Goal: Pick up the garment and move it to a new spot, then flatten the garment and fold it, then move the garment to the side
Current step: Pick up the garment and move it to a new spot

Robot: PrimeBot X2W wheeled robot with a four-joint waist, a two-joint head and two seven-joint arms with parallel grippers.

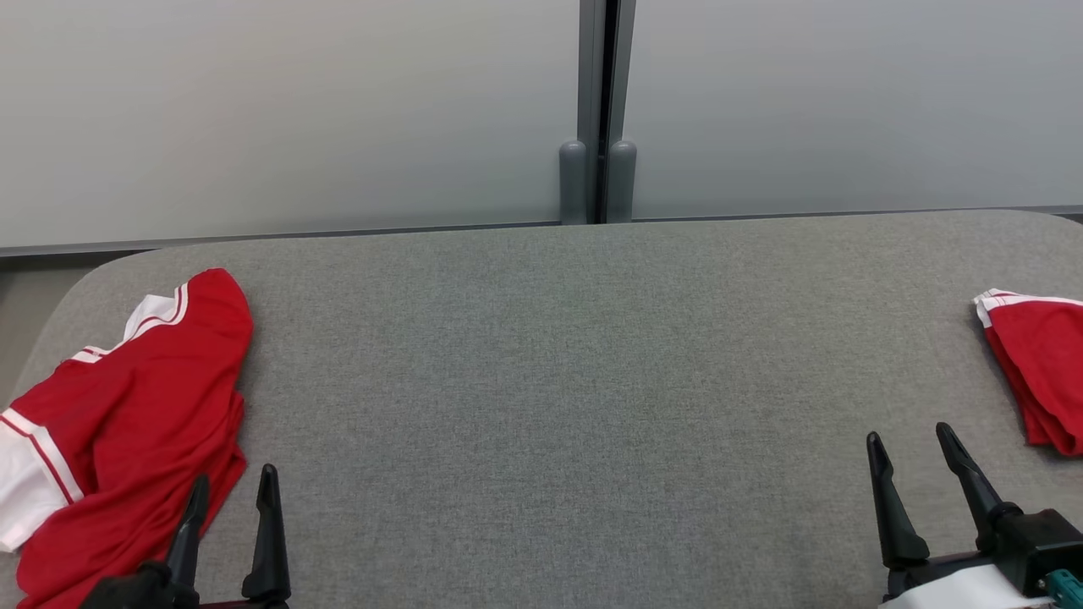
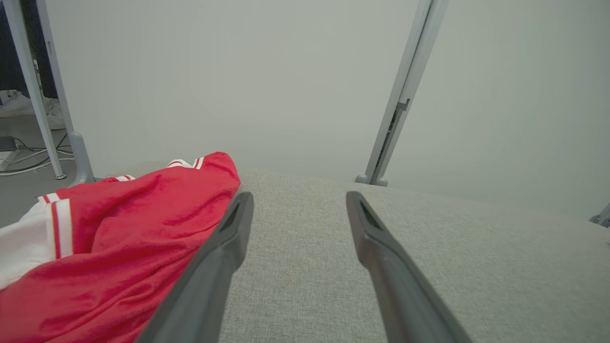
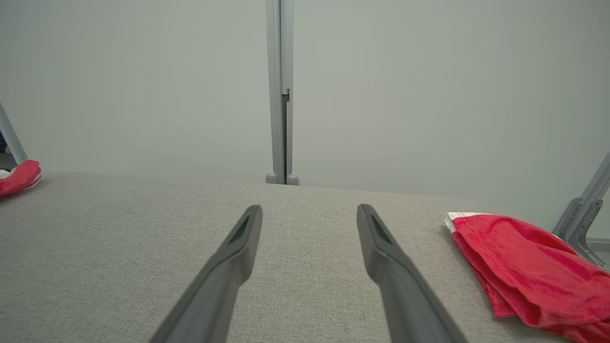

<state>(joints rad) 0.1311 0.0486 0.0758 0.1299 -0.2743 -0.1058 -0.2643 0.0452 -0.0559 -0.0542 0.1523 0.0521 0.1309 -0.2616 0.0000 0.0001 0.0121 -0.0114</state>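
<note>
A crumpled red garment (image 1: 135,406) with white striped trim lies at the left end of the grey padded table (image 1: 575,381); the left wrist view has it (image 2: 119,243) just left of my fingers. My left gripper (image 1: 234,484) stands open at its lower right edge, holding nothing. A second red garment (image 1: 1041,372), folded, lies at the right edge, and the right wrist view has it (image 3: 529,271) at lower right. My right gripper (image 1: 911,440) is open and empty, just left of that folded piece. The right wrist view catches the crumpled garment (image 3: 19,176) at far left.
Frosted partition panels with a grey post (image 1: 598,110) stand right behind the table's far edge. In the left wrist view, floor with cables (image 2: 28,162) and a frame leg (image 2: 71,143) lies beyond the table's left end. A metal bracket (image 3: 584,214) stands past the right end.
</note>
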